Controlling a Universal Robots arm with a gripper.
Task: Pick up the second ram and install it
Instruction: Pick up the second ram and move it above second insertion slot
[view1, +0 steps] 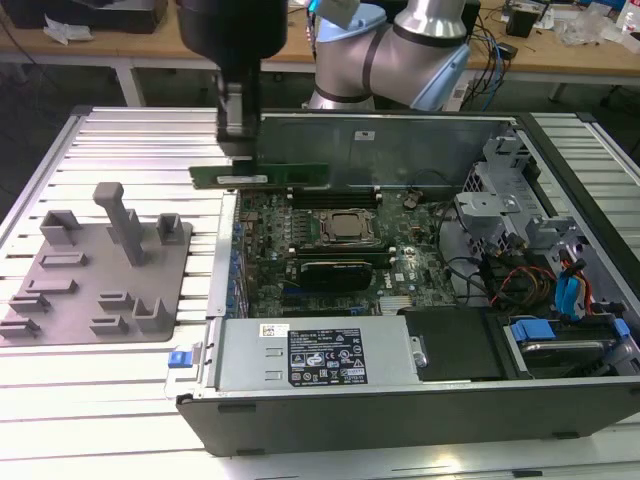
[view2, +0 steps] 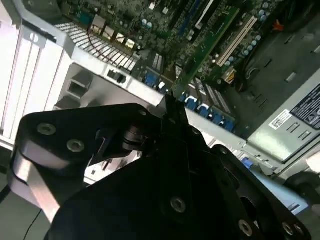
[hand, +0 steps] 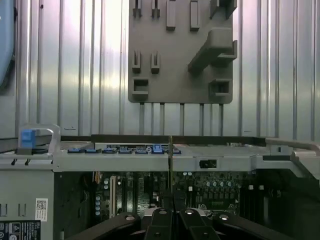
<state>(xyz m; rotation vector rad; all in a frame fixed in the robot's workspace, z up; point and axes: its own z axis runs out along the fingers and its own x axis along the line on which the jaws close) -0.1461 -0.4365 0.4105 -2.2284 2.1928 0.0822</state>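
Note:
The second ram (view1: 290, 174), a slim green stick, hangs level above the open computer case's back corner on the exterior view's left. My gripper (view1: 238, 158) is shut on it from above, near its middle, a little toward the exterior view's left. In the first wrist view the ram (hand: 171, 165) appears edge-on as a thin line rising from my gripper (hand: 172, 206), over the case wall. In the second wrist view the ram (view2: 205, 52) runs away from my gripper (view2: 172, 107) above the motherboard. The black memory slots (view1: 335, 199) lie below, beside the processor socket (view1: 348, 227).
A grey fixture plate (view1: 100, 270) with upright blocks sits on the ribbed table at the exterior view's left. The case (view1: 400, 410) holds a power supply (view1: 310, 355) at the front and drive bays with cables (view1: 540, 260) at the exterior view's right.

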